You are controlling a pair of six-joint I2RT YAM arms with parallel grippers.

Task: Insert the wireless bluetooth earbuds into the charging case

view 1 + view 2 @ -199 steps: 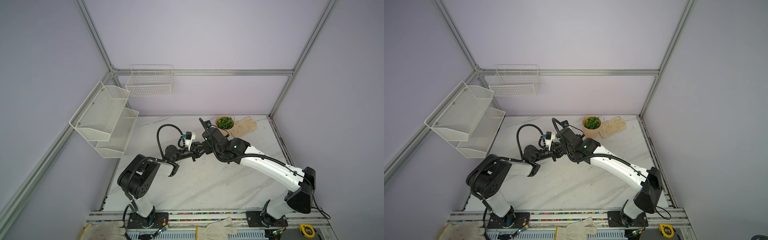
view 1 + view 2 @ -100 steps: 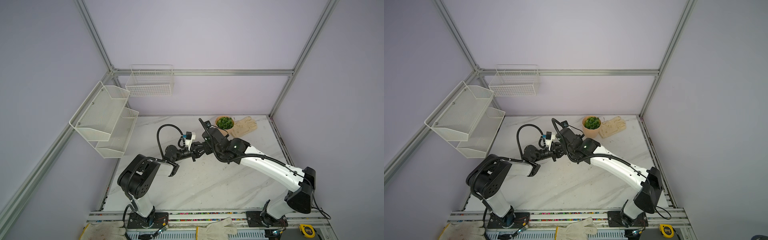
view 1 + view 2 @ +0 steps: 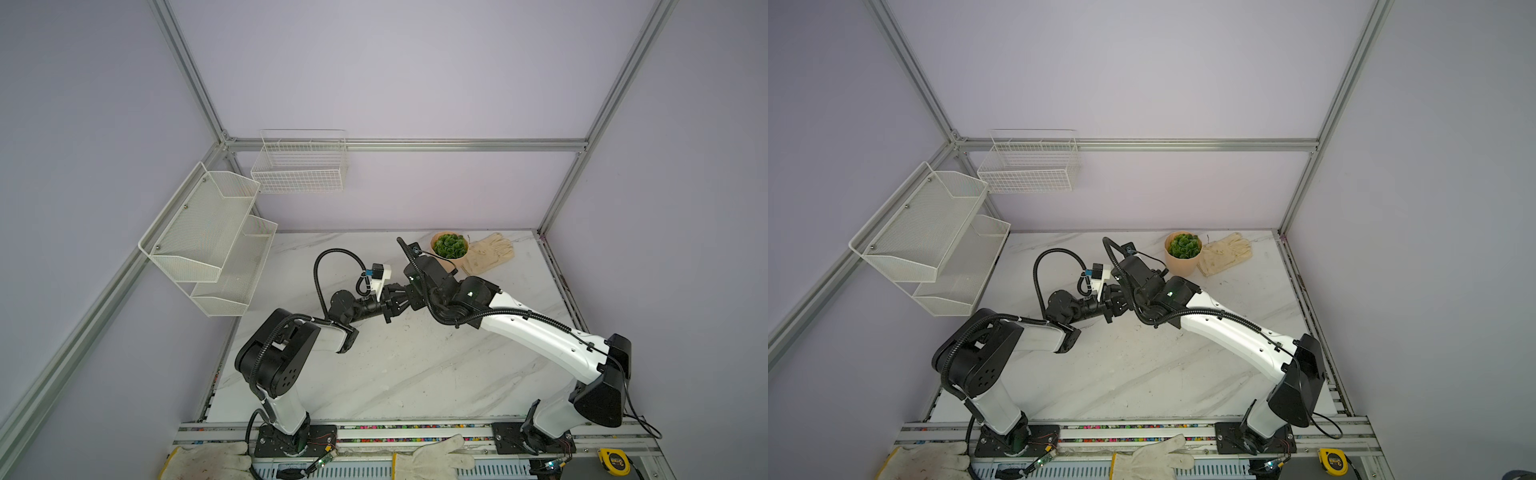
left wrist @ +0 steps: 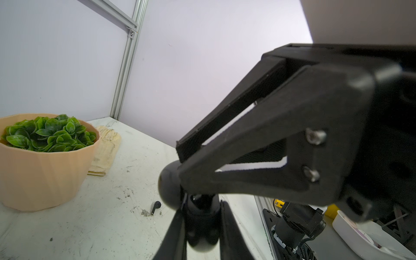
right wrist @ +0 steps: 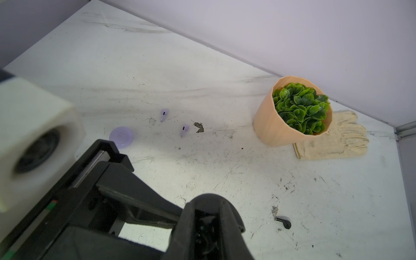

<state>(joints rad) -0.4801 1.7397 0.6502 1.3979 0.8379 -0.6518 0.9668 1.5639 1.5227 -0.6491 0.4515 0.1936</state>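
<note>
My left gripper (image 4: 201,209) is shut on a black round charging case (image 4: 202,225), held above the table. The right gripper (image 5: 210,209) meets it tip to tip and is shut on the case's raised lid (image 4: 168,186). In both top views the two grippers (image 3: 395,303) (image 3: 1120,301) join at mid-table and hide the case. One black earbud (image 5: 284,221) lies on the marble, also seen from the left wrist as the same earbud (image 4: 155,207). Two pale lilac earbuds (image 5: 164,114) (image 5: 185,130) lie beside a closed lilac case (image 5: 121,136).
A peach pot with a green plant (image 3: 449,246) and a cream glove (image 3: 490,253) sit at the back right. A brownish debris bit (image 5: 199,127) lies by the lilac earbuds. White mesh shelves (image 3: 208,241) and a wire basket (image 3: 299,166) hang on the left and back walls.
</note>
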